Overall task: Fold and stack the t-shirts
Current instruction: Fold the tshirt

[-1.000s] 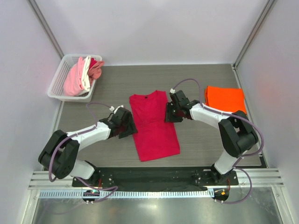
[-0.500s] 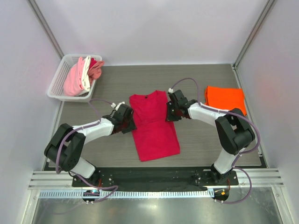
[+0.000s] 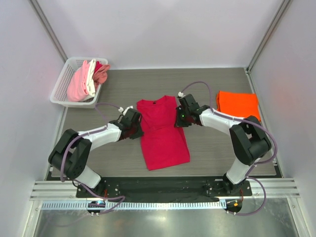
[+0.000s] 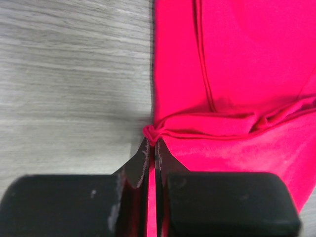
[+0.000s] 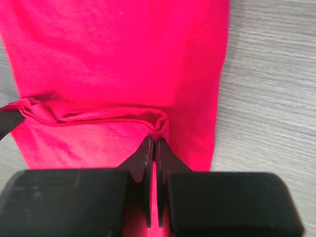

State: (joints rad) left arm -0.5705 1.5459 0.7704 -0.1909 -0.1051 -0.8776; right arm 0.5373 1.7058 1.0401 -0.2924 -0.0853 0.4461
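Observation:
A crimson t-shirt (image 3: 162, 133) lies lengthwise in the middle of the table, sleeves folded in, its dark neck label at the far end. My left gripper (image 3: 138, 129) is shut on a pinch of the shirt's left edge (image 4: 152, 132). My right gripper (image 3: 178, 120) is shut on a pinch of its right edge (image 5: 159, 124). A raised wrinkle (image 5: 94, 116) runs across the cloth between the two pinches. An orange t-shirt (image 3: 238, 104) lies folded at the right of the table.
A white basket (image 3: 61, 87) at the far left corner holds pink, white and reddish shirts (image 3: 88, 78). Grey wood-grain table (image 3: 123, 89) surrounds the shirt. Walls enclose the table on three sides.
Both grippers have moved slightly toward the far side along the crimson shirt's edges and closed on the cloth. The shirt's sides are drawn in slightly where they are pinched.

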